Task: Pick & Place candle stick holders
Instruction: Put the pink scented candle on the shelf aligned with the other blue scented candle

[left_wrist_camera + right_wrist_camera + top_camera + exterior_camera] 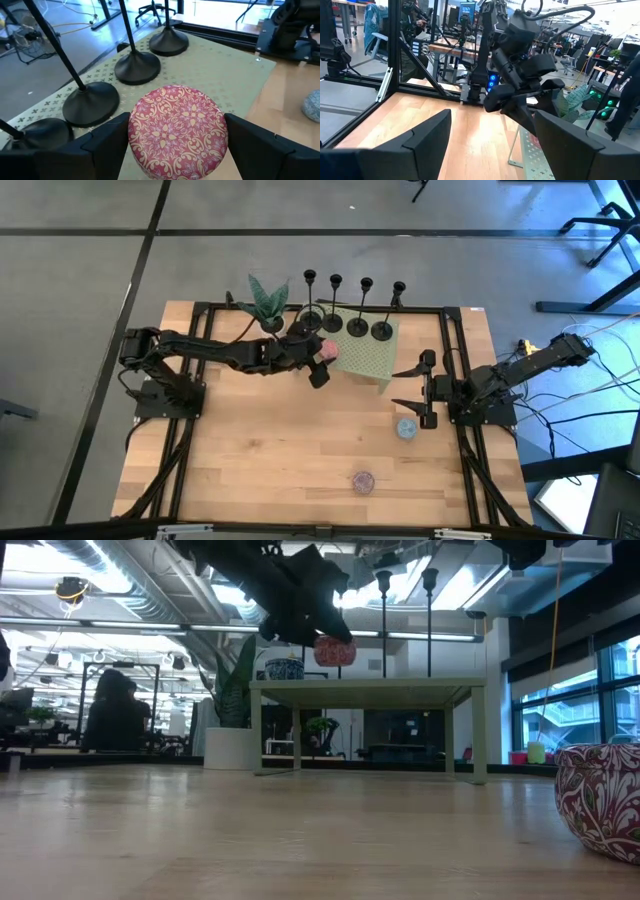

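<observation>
From above, the four candle stick holders (345,323) stand in a row on the green raised platform (372,362), just beyond the left gripper (320,360), which hovers over the platform's near edge with a pink patterned tin (327,350) between its fingers; the right gripper (412,392) waits well apart at its own side with its fingers spread wide and nothing in them, a blue tin (406,428) just beside it and a purple tin (363,481) farther off on the table (260,450). Seen level with the table, the left gripper (318,632) hangs above the platform top, clamped on the tin, with thin stems rising behind it. From the left wrist, the fingers (105,142) sit against both sides of the patterned tin (176,127), and the round disc bases (91,102) stand close ahead, nearly touching one another. The holders look rigid, smooth metal, bottom-heavy yet tall, so likely tippy if knocked; the thin stem low down, just above the disc, seems the safest grasp. The right wrist view shows its own wide-set fingers (427,132) and the other arm.
</observation>
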You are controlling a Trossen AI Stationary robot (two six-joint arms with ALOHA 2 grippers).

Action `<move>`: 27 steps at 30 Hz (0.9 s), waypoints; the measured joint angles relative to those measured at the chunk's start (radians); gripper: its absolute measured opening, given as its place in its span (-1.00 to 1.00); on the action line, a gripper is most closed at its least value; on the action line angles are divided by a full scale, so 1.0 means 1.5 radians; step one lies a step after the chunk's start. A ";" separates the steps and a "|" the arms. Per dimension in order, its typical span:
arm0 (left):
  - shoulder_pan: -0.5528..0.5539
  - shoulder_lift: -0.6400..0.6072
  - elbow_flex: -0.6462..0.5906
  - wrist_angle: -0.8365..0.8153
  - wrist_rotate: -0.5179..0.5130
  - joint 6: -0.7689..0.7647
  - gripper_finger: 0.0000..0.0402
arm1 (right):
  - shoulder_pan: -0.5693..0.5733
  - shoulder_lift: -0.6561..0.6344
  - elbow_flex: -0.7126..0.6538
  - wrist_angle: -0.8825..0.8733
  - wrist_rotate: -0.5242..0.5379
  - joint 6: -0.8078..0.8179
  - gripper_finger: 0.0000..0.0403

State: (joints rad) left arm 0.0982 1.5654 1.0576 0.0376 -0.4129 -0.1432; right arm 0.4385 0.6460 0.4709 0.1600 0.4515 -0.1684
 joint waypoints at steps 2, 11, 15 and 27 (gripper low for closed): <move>0.007 0.000 0.000 -0.005 0.013 0.000 0.48 | 0.000 0.000 0.000 0.000 0.000 0.000 0.44; 0.023 0.001 0.000 -0.014 0.023 0.000 0.48 | 0.000 0.000 0.000 0.000 0.000 0.000 0.44; 0.031 0.001 0.000 -0.027 0.032 0.000 0.48 | 0.000 0.000 0.000 0.000 0.000 0.000 0.43; 0.038 0.001 0.000 -0.033 0.046 0.017 0.48 | 0.000 0.000 0.000 0.000 0.000 -0.001 0.43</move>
State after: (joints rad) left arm 0.1555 1.5665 1.0576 -0.0120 -0.3431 -0.1177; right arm 0.4389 0.6460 0.4709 0.1602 0.4515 -0.1692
